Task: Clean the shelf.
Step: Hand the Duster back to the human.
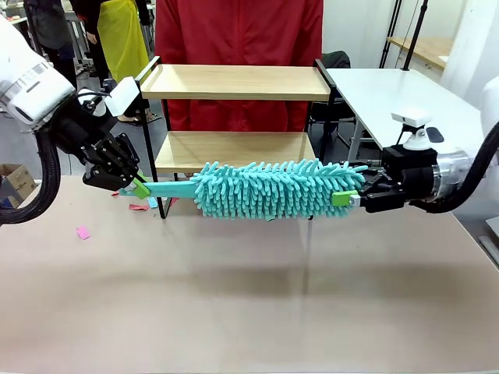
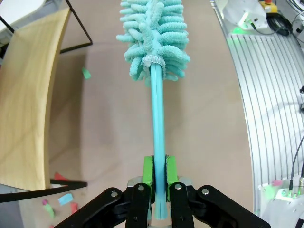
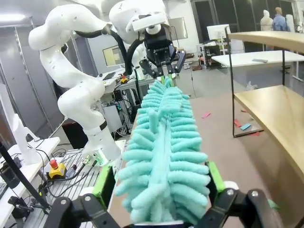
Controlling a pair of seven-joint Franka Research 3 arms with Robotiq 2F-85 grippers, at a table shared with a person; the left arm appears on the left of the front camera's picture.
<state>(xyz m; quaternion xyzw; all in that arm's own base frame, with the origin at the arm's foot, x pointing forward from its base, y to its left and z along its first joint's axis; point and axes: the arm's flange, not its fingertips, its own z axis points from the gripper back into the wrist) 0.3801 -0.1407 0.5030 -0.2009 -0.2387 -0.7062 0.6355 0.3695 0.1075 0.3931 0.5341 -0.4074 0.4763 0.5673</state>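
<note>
The shelf (image 1: 234, 82) stands at the table's far side, two light wooden boards on a black frame, and also shows in the wrist views (image 2: 28, 95) (image 3: 275, 109). A turquoise fluffy duster (image 1: 273, 188) hangs level in front of its lower board. My left gripper (image 1: 136, 185) (image 2: 159, 175) is shut on the duster's flat handle (image 2: 158, 128). My right gripper (image 1: 348, 196) (image 3: 159, 183) stands open, its green pads (image 3: 216, 176) on either side of the duster's far tip (image 3: 161, 156). In the right wrist view, my left gripper (image 3: 164, 66) shows beyond the duster.
Small pink and blue paper scraps (image 1: 83, 232) (image 2: 64, 199) lie on the brown table (image 1: 249, 312) near the shelf's left leg. A person in a red top (image 1: 242, 31) stands behind the shelf. A white table (image 1: 405, 93) is at the back right.
</note>
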